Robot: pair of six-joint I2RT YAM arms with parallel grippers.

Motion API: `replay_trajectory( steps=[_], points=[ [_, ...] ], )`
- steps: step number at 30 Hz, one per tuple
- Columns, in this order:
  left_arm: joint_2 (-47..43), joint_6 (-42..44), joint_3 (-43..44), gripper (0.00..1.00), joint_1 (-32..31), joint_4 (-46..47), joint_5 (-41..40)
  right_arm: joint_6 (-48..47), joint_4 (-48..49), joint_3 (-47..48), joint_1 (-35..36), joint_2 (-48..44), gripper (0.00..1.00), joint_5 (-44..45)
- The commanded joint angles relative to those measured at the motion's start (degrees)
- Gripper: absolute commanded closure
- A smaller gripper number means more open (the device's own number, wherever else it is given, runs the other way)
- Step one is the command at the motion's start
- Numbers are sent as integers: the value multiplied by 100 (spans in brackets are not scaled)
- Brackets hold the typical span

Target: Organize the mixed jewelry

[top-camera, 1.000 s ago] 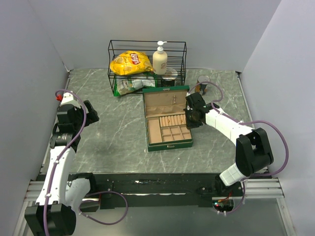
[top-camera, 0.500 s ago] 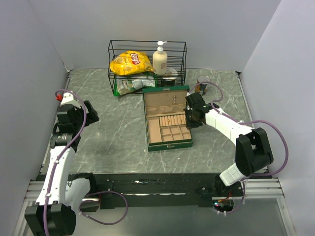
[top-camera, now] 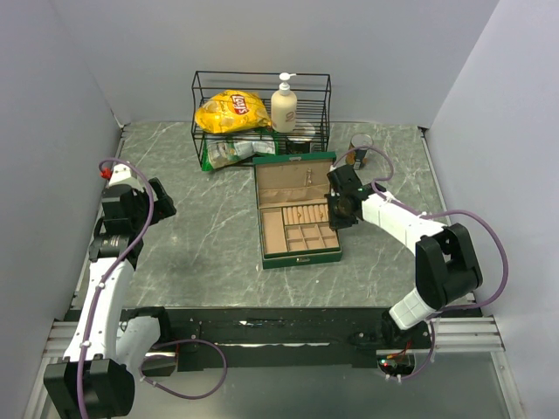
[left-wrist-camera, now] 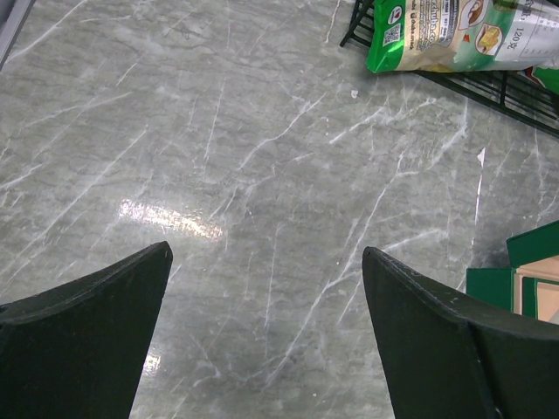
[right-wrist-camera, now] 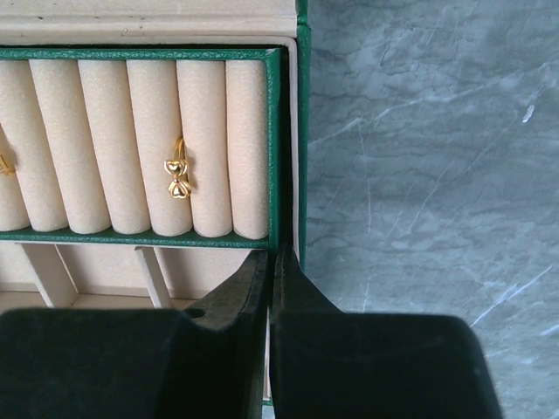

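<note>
A green jewelry box (top-camera: pixel 301 255) lies open in the middle of the table, its lid (top-camera: pixel 295 182) tilted back. In the right wrist view a small gold ring (right-wrist-camera: pixel 177 179) sits between the cream ring rolls (right-wrist-camera: pixel 205 144), and another gold piece (right-wrist-camera: pixel 4 163) shows at the left edge. My right gripper (right-wrist-camera: pixel 272 255) is shut and empty, right over the box's right wall (right-wrist-camera: pixel 300 131); it also shows in the top view (top-camera: pixel 337 209). My left gripper (left-wrist-camera: pixel 265 249) is open and empty above bare table at the far left (top-camera: pixel 162 206). No silvery bangles show.
A black wire rack (top-camera: pixel 262 109) at the back holds a yellow chip bag (top-camera: pixel 231 111), a green snack bag (top-camera: pixel 229 150) and a pump bottle (top-camera: pixel 284 106). A small dark object (top-camera: pixel 358 148) stands at the back right. White walls close in both sides.
My right gripper has barely moved at the box's right side. The left arm has not moved.
</note>
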Motion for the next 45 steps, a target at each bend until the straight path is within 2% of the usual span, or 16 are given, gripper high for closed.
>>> replay_trajectory(
  steps=[1,14,19,23,27,45],
  points=[
    [-12,68,109,4,19,179,84,-39,25,51,42,121,100,391],
    [5,68,109,4,19,188,154,102,7,77,183,42,98,875],
    [5,68,109,4,19,179,154,172,-2,95,218,15,95,919],
    [5,68,109,4,19,179,154,243,-20,77,218,-55,91,1059],
    [5,68,109,4,19,179,172,269,-2,51,218,-178,83,1147],
    [-4,68,101,4,19,161,172,410,147,-151,218,-424,69,1227]
  ],
)
